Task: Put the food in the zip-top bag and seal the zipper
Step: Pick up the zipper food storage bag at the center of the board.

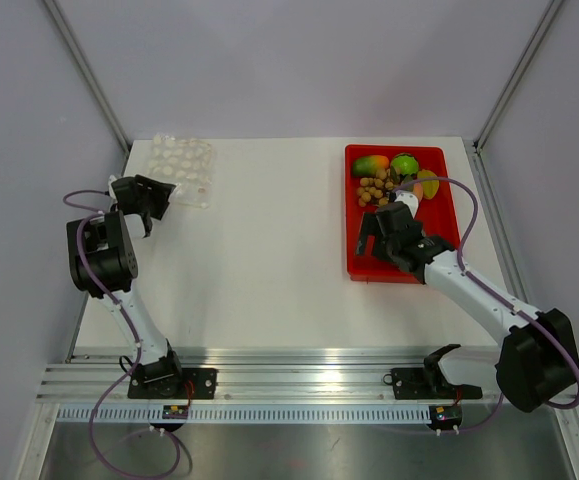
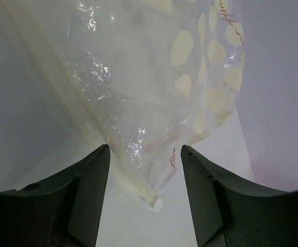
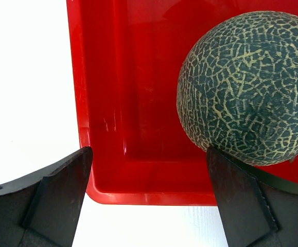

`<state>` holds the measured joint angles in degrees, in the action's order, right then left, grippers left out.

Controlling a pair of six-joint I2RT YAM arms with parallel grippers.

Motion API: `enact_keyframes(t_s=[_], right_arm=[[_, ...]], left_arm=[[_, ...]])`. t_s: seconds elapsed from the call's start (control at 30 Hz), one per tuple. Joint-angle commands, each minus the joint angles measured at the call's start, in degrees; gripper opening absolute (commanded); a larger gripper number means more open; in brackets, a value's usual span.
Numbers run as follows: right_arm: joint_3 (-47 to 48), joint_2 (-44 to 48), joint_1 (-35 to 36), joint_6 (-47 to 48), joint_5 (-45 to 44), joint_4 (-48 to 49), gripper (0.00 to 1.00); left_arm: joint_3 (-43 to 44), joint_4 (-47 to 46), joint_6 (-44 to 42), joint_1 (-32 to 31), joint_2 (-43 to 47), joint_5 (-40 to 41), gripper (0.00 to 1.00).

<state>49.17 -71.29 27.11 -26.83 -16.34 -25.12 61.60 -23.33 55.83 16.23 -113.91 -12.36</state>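
The white table (image 1: 269,270) carries two things. The clear zip-top bag (image 1: 181,160) lies at its far left corner. The red tray (image 1: 352,190) stands at the far right side, well apart from the bag.

Bright, even light; glare on the zip-top bag (image 2: 112,77).

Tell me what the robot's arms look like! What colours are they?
Both arms are white tubes with chunky black joints: the left arm and the right arm. A thin purple cable loops along each one. Each ends in a black pincer, the left pincer and the right pincer, with two flat, wedge-shaped fingers. They're bolted to a silver rail.
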Motion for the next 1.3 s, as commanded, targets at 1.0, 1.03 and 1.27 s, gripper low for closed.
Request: enact_keyframes(t_s=[1.0, 1.03, 1.27], right_arm=[[3.39, -2.28, 0.22, -0.68, 1.92, 0.87, 0.99], [3.39, -1.93, 0.31, -0.51, 2.27, 0.95, 0.99], [3.92, 1.05, 1.36, 1.6, 3.33, 0.96, 0.99]], left_arm=[[9.67, 6.7, 0.08, -1.37, 4.91, -1.61, 0.0], [10.02, 11.42, -0.81, -1.72, 6.14, -2.22, 0.0], [2.65, 24.72, -4.76, -10.24, 25.29, 0.57, 0.0]])
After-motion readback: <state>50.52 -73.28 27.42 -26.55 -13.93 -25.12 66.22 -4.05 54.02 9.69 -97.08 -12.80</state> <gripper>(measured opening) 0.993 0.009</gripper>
